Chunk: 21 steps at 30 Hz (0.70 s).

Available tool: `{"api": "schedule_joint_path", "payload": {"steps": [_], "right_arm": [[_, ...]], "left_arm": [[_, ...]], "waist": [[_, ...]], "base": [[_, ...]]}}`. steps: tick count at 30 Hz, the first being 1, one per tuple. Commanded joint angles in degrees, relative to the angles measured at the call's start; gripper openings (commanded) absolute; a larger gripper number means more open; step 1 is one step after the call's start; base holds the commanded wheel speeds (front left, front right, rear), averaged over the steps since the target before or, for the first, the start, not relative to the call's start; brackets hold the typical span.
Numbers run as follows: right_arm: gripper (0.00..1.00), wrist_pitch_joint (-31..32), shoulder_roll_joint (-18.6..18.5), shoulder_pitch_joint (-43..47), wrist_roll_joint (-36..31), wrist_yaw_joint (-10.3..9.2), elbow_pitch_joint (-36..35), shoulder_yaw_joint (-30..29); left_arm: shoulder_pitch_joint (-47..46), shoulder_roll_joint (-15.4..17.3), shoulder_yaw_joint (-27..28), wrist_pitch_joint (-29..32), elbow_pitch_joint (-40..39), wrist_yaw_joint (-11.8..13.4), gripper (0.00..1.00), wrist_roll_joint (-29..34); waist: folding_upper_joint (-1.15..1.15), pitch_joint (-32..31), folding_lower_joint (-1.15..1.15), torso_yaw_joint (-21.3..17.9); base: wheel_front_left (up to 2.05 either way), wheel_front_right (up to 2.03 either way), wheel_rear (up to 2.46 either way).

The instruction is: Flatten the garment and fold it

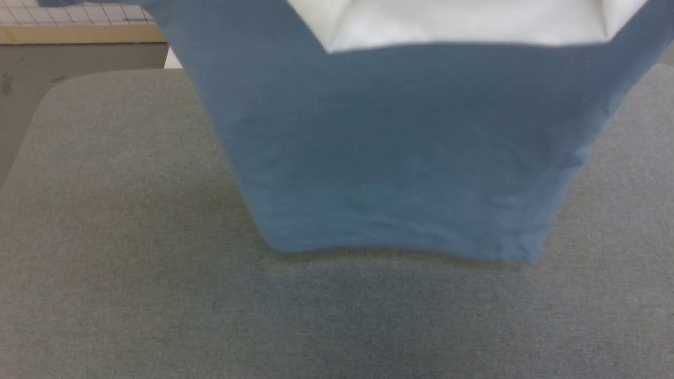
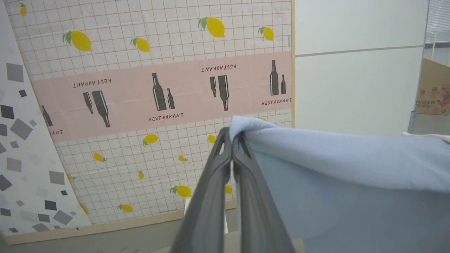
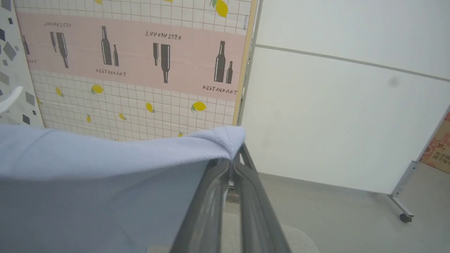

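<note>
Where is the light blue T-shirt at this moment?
The T-shirt hangs stretched between the left pincer and the right pincer, each shut on a corner, over the grey table.

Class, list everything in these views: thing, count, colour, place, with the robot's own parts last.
garment: one, light blue, white inside, hanging over the table
table: one, grey, under the garment
printed panel: one, white grid with yellow lemons, pink bottle band, behind the table
speckled panel: one, white with grey squares, left of the printed panel
partition: one, white, right of the printed panel
cardboard box: one, brown, right of the partition
floor: one, grey, below the partition
left gripper: one, dark grey, shut on a garment corner
right gripper: one, dark grey, shut on the other corner
</note>
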Motion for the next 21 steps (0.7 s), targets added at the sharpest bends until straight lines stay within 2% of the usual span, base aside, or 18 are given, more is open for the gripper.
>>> {"api": "schedule_joint_path", "payload": {"steps": [1,7,12,16,21], "right_arm": [[0.00,0.18,-0.71,-2.93,0.95,-0.09,1.10,0.88],[0.00,-0.21,-2.76,-14.82,3.53,-0.09,7.69,6.60],[0.00,-3.51,-4.66,-25.45,0.92,-0.09,14.31,13.30],[0.00,-7.72,-3.61,-35.01,-1.57,-0.09,21.82,16.47],[0.00,-12.83,-1.67,-46.97,-4.35,-0.09,30.59,20.38]], "left_arm": [[-2.76,0.41,0.18,0.71,1.28,-1.05,0.00,0.18],[-13.62,-0.51,-1.21,3.95,10.13,-7.07,0.00,1.41],[-24.04,-2.30,-4.00,5.64,18.94,-12.29,0.00,5.87],[-33.12,-5.04,-5.56,5.18,26.41,-15.68,0.00,9.64],[-44.89,-9.35,-6.86,2.45,36.22,-18.66,0.00,14.43]], "waist": [[-0.01,2.01,0.00,-0.32],[-0.01,8.01,0.00,-1.12],[-0.01,15.02,0.00,-1.96],[-0.01,19.86,0.00,-2.35],[-0.01,25.13,0.00,-2.49]], "base": [[0.00,0.00,0.00],[0.00,0.00,0.00],[0.00,0.00,0.00],[0.00,0.00,0.00],[0.00,0.00,0.00]]}}
